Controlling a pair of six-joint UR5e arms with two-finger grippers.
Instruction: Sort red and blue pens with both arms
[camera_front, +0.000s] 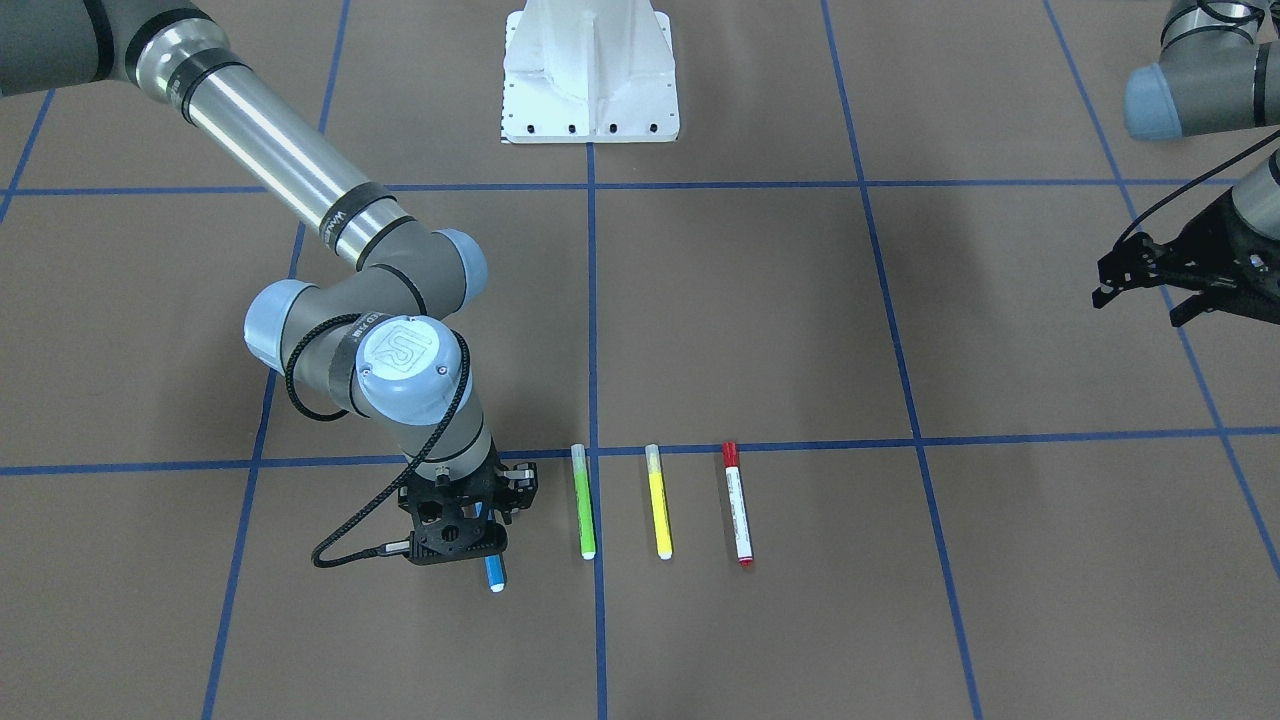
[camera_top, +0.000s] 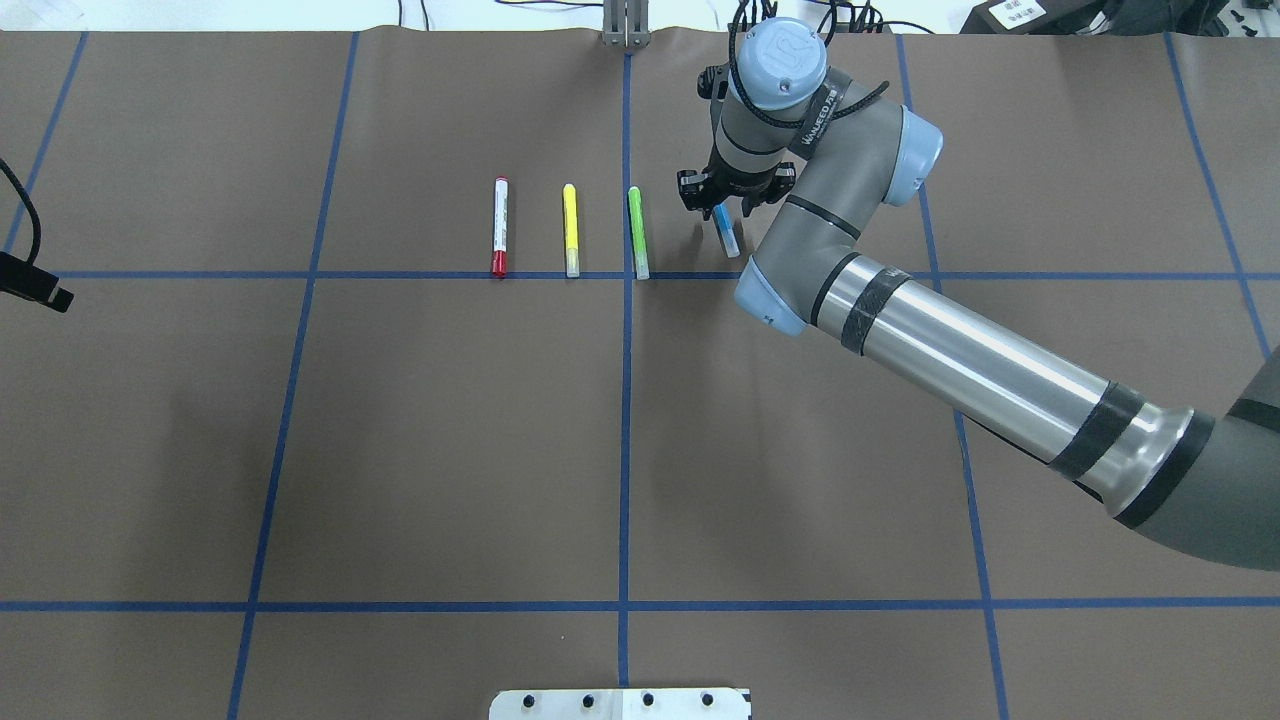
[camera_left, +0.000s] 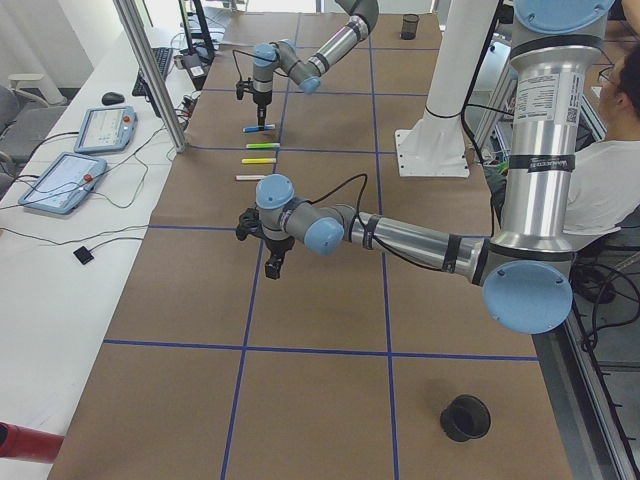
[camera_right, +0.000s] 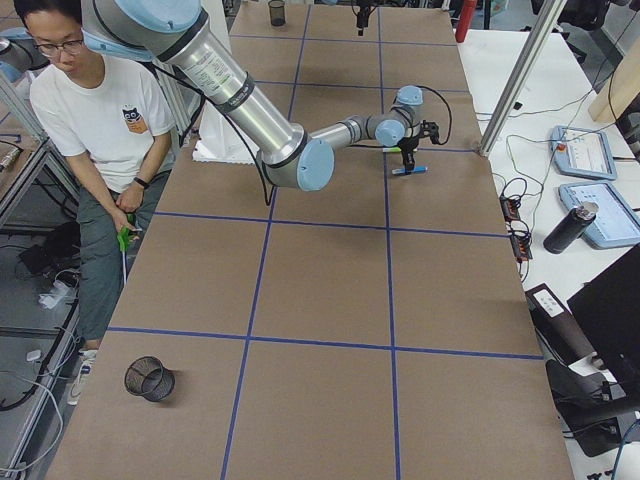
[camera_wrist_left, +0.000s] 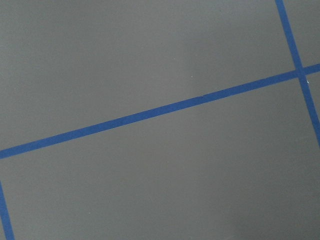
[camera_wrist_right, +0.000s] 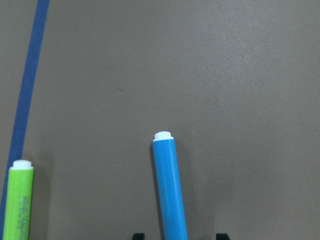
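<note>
The blue pen (camera_wrist_right: 170, 185) lies on the brown table, its white end (camera_front: 496, 585) pointing away from the robot. My right gripper (camera_front: 478, 528) hangs straight down over it, open. In the right wrist view one fingertip (camera_wrist_right: 138, 235) stands on each side of the barrel without touching it. The red pen (camera_front: 737, 505), white-barrelled with a red cap, lies at the other end of the row (camera_top: 500, 227). My left gripper (camera_front: 1140, 305) hovers far off to the side, open and empty; its wrist view shows only bare table and blue tape.
A green marker (camera_front: 583, 500) and a yellow marker (camera_front: 658, 500) lie between the two pens, parallel to them. The white robot base (camera_front: 590, 75) stands at mid-table. A black mesh cup (camera_left: 466, 418) sits at each table end (camera_right: 150, 378). A person (camera_right: 100, 130) stands beside the table.
</note>
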